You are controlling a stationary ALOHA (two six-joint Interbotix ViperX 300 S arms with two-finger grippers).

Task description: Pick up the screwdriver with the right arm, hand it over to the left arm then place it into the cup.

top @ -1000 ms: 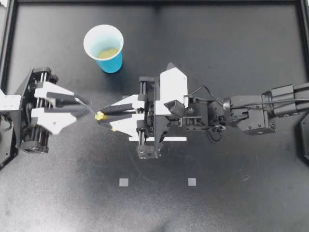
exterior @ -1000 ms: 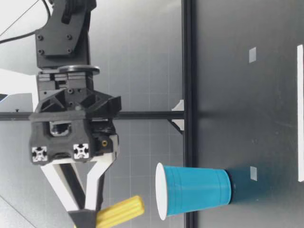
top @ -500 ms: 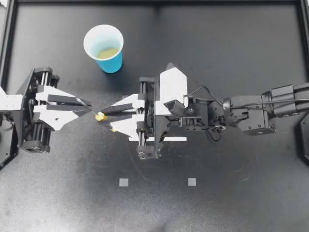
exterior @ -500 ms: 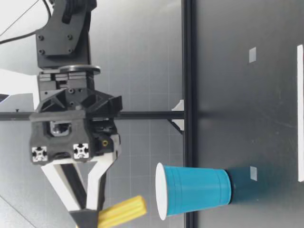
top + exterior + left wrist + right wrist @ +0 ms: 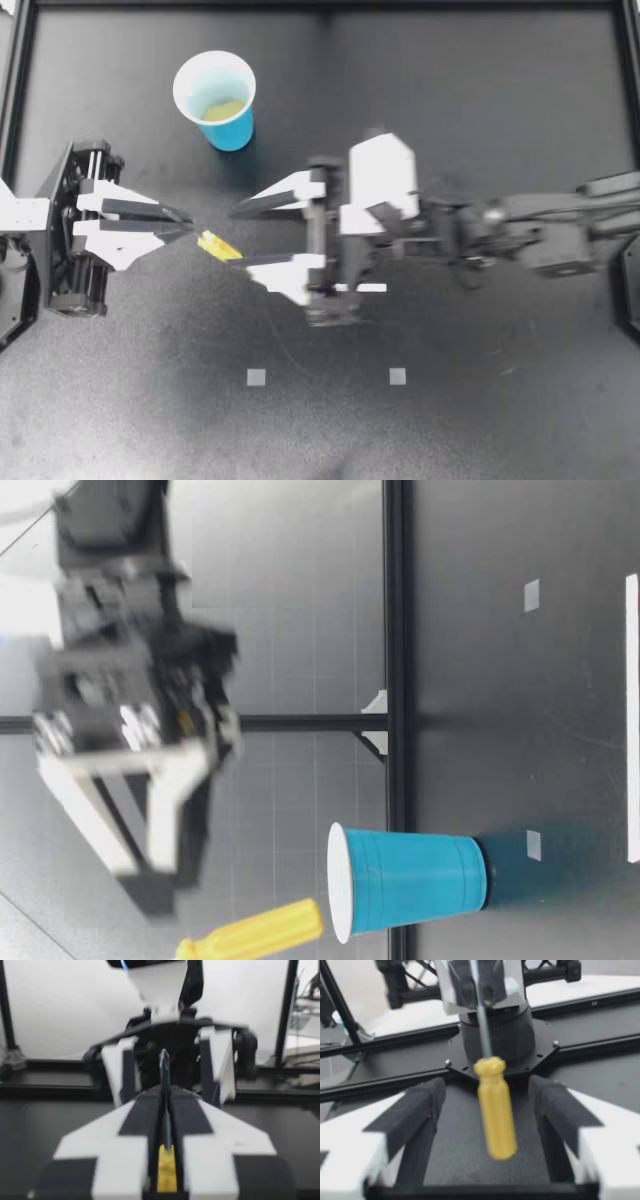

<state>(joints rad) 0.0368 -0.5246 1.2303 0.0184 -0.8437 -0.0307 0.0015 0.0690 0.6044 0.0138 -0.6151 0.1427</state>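
My left gripper point(image 5: 186, 224) is shut on the thin metal shaft of the screwdriver, whose yellow handle point(image 5: 218, 246) hangs tilted just past its fingertips. My right gripper point(image 5: 241, 237) is open, one finger on each side of the handle and clear of it. In the right wrist view the handle point(image 5: 495, 1115) dangles free between the wide-apart fingers point(image 5: 415, 1122). Seen from the left wrist, the shaft point(image 5: 164, 1067) sticks out of the closed fingers point(image 5: 140, 1115). The blue cup point(image 5: 235, 128) stands upright at the back left; in the low view the handle point(image 5: 250, 935) hangs above and beside the cup point(image 5: 410, 880).
Two small grey squares point(image 5: 256, 377) point(image 5: 397, 377) mark the dark table toward the front. A black frame rail point(image 5: 320, 5) runs around the table. Something yellowish lies in the cup's bottom.
My right gripper has opened wide, let go of the handle and drawn back to the right. The left gripper has shut on the shaft, and the handle has sagged down.
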